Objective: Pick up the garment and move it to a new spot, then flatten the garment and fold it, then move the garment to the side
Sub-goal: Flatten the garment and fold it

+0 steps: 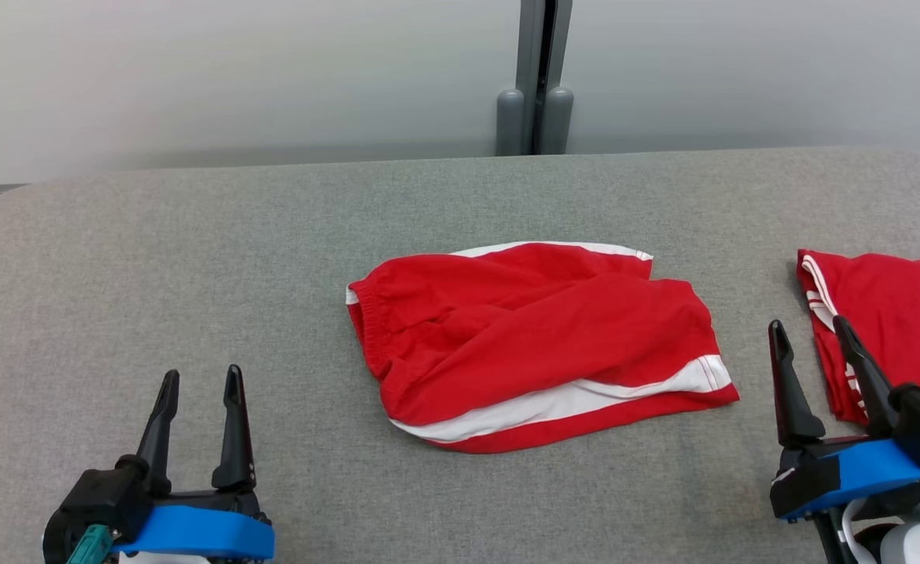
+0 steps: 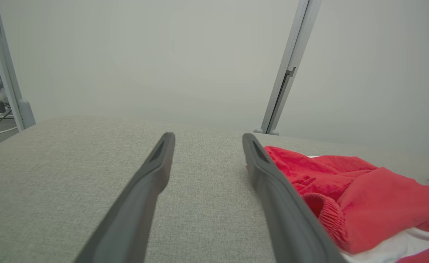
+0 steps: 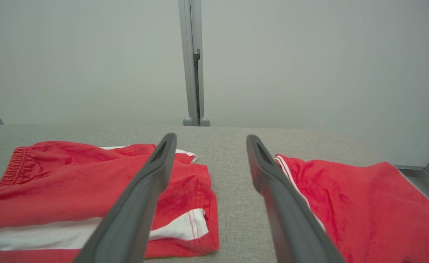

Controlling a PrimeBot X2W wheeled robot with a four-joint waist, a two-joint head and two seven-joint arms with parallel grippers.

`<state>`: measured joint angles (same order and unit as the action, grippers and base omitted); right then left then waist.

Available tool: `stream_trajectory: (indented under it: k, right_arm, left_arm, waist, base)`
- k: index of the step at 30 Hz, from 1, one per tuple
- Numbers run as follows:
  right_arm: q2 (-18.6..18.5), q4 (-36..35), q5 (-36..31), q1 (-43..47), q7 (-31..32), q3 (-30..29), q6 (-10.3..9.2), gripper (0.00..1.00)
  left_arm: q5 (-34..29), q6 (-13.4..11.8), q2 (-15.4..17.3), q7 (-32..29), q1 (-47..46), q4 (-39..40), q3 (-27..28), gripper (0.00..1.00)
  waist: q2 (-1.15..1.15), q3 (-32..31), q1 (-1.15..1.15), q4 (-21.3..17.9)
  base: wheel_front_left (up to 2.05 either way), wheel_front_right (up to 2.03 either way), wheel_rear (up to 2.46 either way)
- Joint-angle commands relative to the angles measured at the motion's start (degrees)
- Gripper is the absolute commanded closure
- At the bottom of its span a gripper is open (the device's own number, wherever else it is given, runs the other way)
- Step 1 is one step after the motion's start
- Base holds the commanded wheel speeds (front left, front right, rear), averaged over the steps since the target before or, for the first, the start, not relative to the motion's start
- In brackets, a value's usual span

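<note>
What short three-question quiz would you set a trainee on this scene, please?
1. True or false: the left gripper is open and apart from the red shorts.
2. How many red garments lie on the grey table?
3. Which is nearer the second red garment: A, the left gripper, or B, the right gripper?
Key: 1 true; 2 two; 3 B.

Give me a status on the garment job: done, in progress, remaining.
Done: red shorts lie rumpled, not yet folded, in the middle; another red garment sits far right. In hand: nothing; left gripper and right gripper are open, empty. Left: probably flattening and folding the shorts, then moving them aside.
</note>
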<state>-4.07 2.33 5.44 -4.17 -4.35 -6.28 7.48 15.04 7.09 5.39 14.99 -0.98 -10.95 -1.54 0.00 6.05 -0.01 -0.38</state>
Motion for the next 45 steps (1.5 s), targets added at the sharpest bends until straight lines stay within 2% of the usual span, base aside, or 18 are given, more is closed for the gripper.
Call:
stream_trajectory:
  k: [1, 8, 11, 17, 22, 26, 33, 34, 35, 36, 37, 38, 39, 45]
  right_arm:
    - [0.17, -0.34, -0.27, 0.68, 0.22, -0.24, 0.03, 0.0]
    - [0.51, 0.33, -0.76, -0.46, 2.36, 0.24, 0.03, 0.0]
    - [0.48, 2.5, -1.02, -1.19, 5.98, 1.49, 0.03, 0.0]
    - [-1.09, 7.63, 0.03, -3.79, 9.17, 4.34, 0.03, 0.0]
    - [-1.66, 12.66, 0.68, -6.45, 9.54, 5.98, 0.03, 0.0]
    - [-1.84, 16.75, 0.75, -9.07, 9.94, 7.15, 0.03, 0.0]
    - [-1.76, 23.35, 0.09, -13.66, 10.19, 8.19, 0.03, 0.0]
    - [-1.67, 24.13, 0.04, -14.07, 10.15, 8.26, 0.03, 0.0]
    - [-1.6, 24.86, -0.22, -14.58, 10.14, 8.17, 0.03, 0.0]
    - [-1.51, 25.59, -0.22, -15.05, 10.25, 8.31, 0.03, 0.0]
    - [-1.39, 26.21, -0.07, -15.51, 10.24, 8.51, 0.03, 0.0]
    - [-1.37, 26.72, 0.0, -16.0, 9.96, 8.63, 0.03, 0.52]
    - [-1.35, 27.06, 0.21, -16.31, 9.68, 8.96, 0.03, 1.0]
    - [-2.04, 25.55, 2.43, -16.55, 7.26, 9.83, 0.03, 1.0]
  left_arm:
    - [-0.47, 0.26, 0.0, 0.25, 0.5, 0.24, 0.25, 0.0]
    - [-1.69, 0.39, 0.17, 0.25, 0.86, -0.9, -1.64, 0.0]
    - [-2.14, 0.49, 1.59, -1.36, 0.78, -3.21, -8.42, 0.0]
    - [4.59, 0.3, 5.1, -3.85, -2.67, -7.97, -20.51, 0.0]
    - [10.56, 0.3, 6.11, -3.63, -6.9, -11.2, -26.92, 0.0]
    - [13.99, 0.31, 6.02, -2.79, -10.2, -13.07, -30.01, 0.0]
    - [16.74, 0.31, 6.15, -1.72, -13.95, -16.3, -32.08, 0.0]
    - [16.93, 0.31, 6.21, -1.66, -14.27, -16.74, -32.29, 0.1]
    - [17.24, 0.31, 6.35, -1.64, -14.53, -17.15, -32.63, 0.31]
    - [17.49, 0.31, 6.43, -1.62, -14.78, -17.52, -33.09, 0.63]
    - [17.75, 0.31, 6.54, -1.62, -15.03, -17.81, -33.52, 0.87]
    - [18.07, 0.31, 6.6, -1.6, -15.23, -17.99, -33.82, 1.0]
    - [18.39, 0.32, 6.63, -1.59, -15.37, -18.21, -34.16, 1.0]
    - [20.27, 0.32, 6.93, -1.12, -16.19, -16.72, -35.09, 1.0]
  waist:
    - [0.0, 0.09, 0.01, 0.1]
    - [0.0, 0.63, 0.01, 0.3]
    - [0.0, 1.2, 0.01, -0.2]
    - [0.0, 2.9, 0.01, -0.82]
    - [0.0, 4.11, 0.01, -1.22]
    - [0.0, 5.0, 0.01, -1.57]
    - [0.0, 6.33, 0.01, -1.79]
    - [0.0, 6.48, 0.01, -1.78]
    - [0.0, 6.65, 0.01, -1.76]
    - [0.0, 6.78, 0.01, -1.71]
    - [0.0, 6.9, 0.01, -1.66]
    - [0.0, 6.98, 0.01, -1.6]
    - [0.0, 7.02, 0.01, -1.53]
    - [0.0, 6.25, 0.01, -1.29]
  base:
    - [0.0, 0.0, 0.0]
    - [0.0, 0.0, 0.0]
    - [0.0, 0.0, 0.0]
    - [0.0, 0.0, 0.0]
    - [0.0, 0.0, 0.0]
    - [0.0, 0.0, 0.0]
    - [0.0, 0.0, 0.0]
    - [0.0, 0.0, 0.0]
    - [0.0, 0.0, 0.0]
    - [0.0, 0.0, 0.0]
    - [0.0, 0.0, 0.0]
    - [0.0, 0.0, 0.0]
    - [0.0, 0.0, 0.0]
    - [0.0, 0.0, 0.0]
